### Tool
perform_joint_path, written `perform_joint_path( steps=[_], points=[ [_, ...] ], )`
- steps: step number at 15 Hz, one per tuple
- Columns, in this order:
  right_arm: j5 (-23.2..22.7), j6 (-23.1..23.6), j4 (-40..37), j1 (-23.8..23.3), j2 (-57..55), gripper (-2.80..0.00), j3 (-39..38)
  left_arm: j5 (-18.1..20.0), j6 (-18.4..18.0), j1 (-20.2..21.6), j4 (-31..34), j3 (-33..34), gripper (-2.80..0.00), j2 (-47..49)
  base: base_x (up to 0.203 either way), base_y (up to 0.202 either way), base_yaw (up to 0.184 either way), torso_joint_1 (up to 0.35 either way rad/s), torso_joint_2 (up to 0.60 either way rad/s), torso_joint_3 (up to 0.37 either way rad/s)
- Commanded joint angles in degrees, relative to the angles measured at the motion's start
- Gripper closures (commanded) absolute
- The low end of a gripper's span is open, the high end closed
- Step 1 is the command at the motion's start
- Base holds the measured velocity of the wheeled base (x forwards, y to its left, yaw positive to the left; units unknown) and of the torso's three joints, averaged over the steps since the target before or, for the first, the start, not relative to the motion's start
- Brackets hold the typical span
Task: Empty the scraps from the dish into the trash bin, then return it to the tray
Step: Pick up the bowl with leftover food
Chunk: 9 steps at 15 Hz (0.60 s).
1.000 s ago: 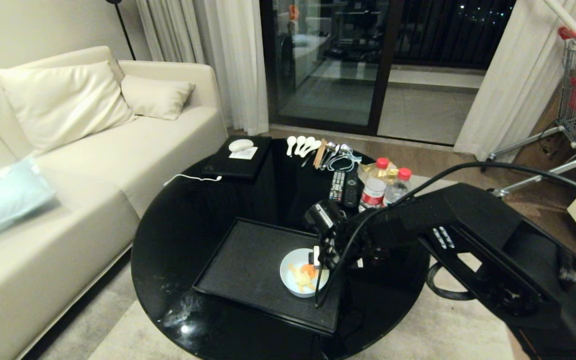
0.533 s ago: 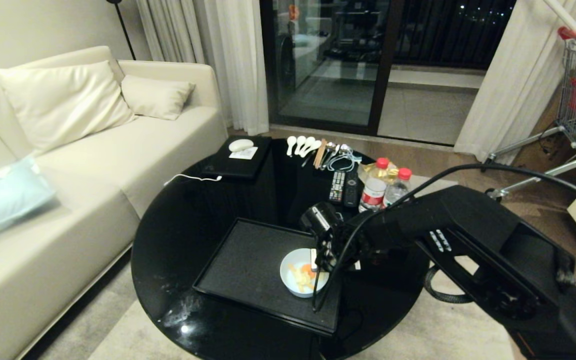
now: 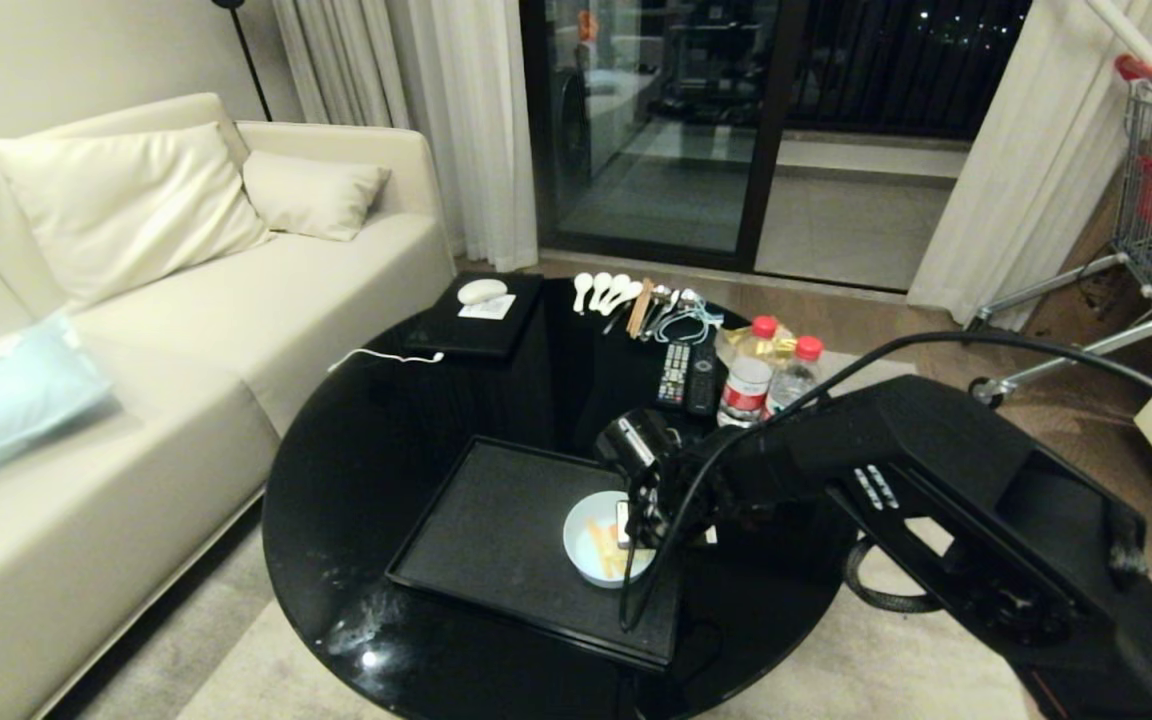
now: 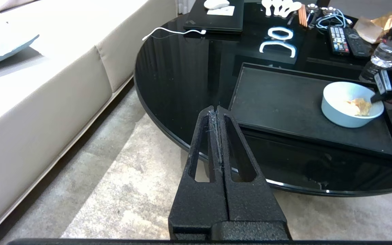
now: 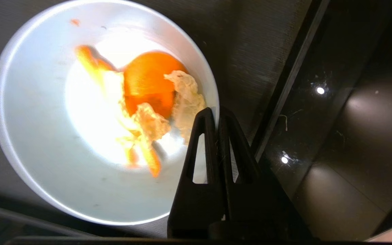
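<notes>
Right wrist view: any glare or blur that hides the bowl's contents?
Right wrist view: the dish floor is blown out white beside the scraps, whose edges smear slightly. Head view: dim; the table shows a small glare spot.

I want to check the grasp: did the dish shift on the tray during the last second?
Yes, slightly: the dish crept toward the tray's far edge.

The right gripper (image 3: pixel 628 528) pinches the dish (image 3: pixel 591 545) at its rim, scraps (image 5: pixel 148 102) inside just beside its fingertips; the dish sits on the tray (image 3: pixel 496 520), and bottles (image 3: pixel 748 380) and remotes (image 3: pixel 688 375) stand behind it
</notes>
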State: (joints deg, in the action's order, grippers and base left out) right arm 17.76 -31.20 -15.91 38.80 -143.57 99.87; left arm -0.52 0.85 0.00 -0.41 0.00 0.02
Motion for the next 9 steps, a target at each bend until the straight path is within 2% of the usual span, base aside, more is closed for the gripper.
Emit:
perform_joint_path(
  steps=[1,9],
  points=[
    [0.1,-0.2,-0.1,0.4,-0.5,0.00,0.0,0.0,0.1,0.0,0.0,0.0,0.00,0.0,0.000,0.000,0.000,0.000,0.00,0.000],
    [0.0,-0.5,-0.5,0.3,1.3,0.00,-0.1,0.0,0.0,0.0,0.0,0.0,0.00,0.0,0.000,0.000,0.000,0.000,0.00,0.000]
  ],
)
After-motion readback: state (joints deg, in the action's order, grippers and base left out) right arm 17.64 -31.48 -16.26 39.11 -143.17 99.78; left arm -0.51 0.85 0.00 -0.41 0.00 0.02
